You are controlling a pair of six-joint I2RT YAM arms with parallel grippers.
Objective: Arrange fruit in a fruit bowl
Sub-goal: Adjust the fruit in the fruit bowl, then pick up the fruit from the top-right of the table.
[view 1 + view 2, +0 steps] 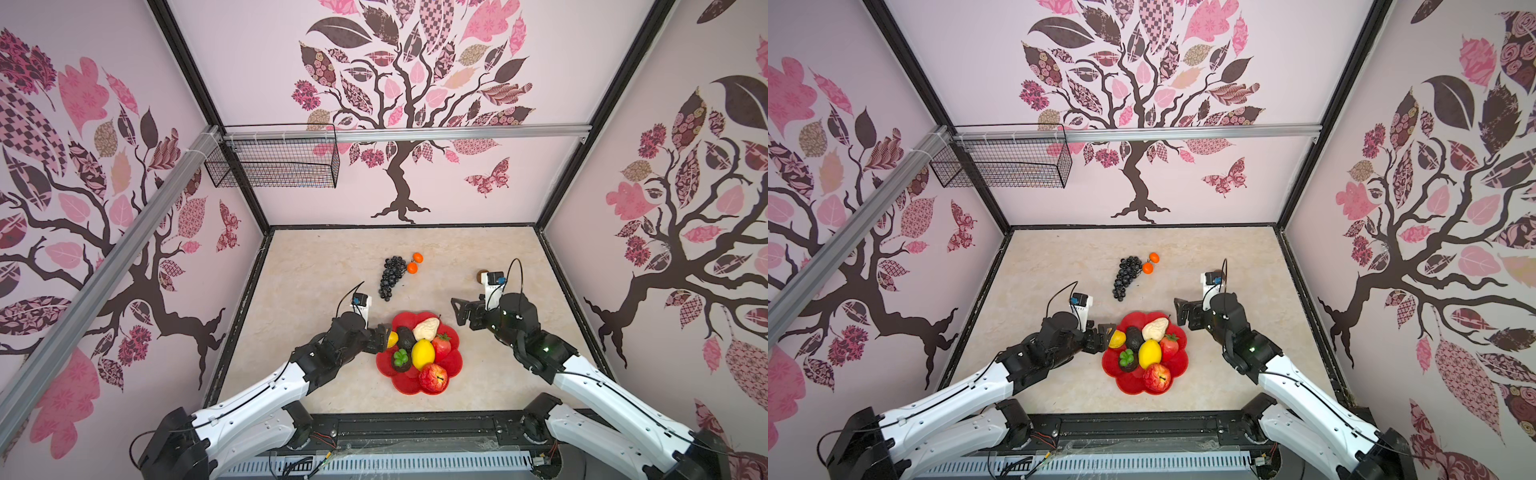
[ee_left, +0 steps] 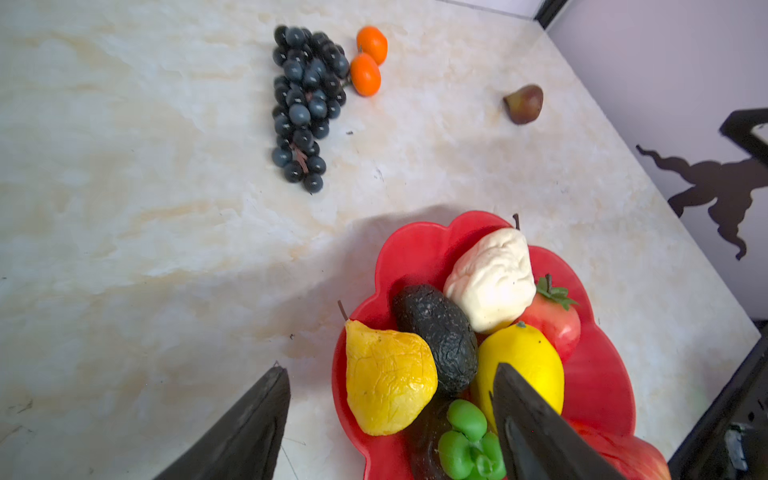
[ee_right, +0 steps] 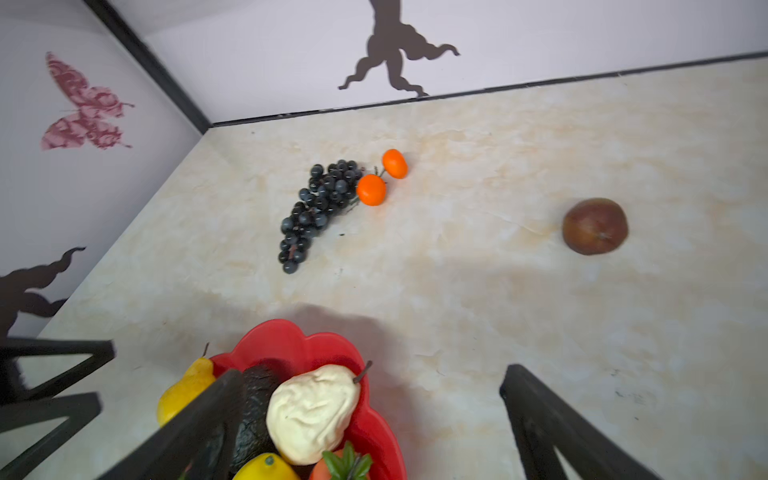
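A black wire basket (image 1: 274,162) hangs from the rail (image 1: 415,134) at the upper left of both top views, well above the marbled table (image 1: 316,257). Toward the back of the table, near the frame's centre, the grape bunch (image 1: 390,276) lies just beside the 2 oranges (image 1: 412,268). The brown pear (image 2: 523,104) sits alone further right, mostly hidden in a top view behind the right wrist camera (image 1: 494,277). The red fruit bowl (image 1: 455,365) sits at lower centre. It holds the cream pear (image 1: 426,328), avocado (image 1: 405,336), lemon (image 1: 423,353), strawberry (image 1: 441,345), apple (image 1: 433,378) and a dark fruit with green leaves (image 1: 401,359). A yellow pear (image 2: 388,378) lies at its left edge. The left arm (image 1: 266,390) reaches in from the lower left, bent low. Its left gripper (image 2: 390,372) straddles that yellow pear, jaws spread, neither finger pressing it. The right arm (image 1: 602,386) comes from the lower right. Its right gripper (image 3: 372,370) hovers just right of the bowl's upper edge, jaws wide apart, holding nothing.
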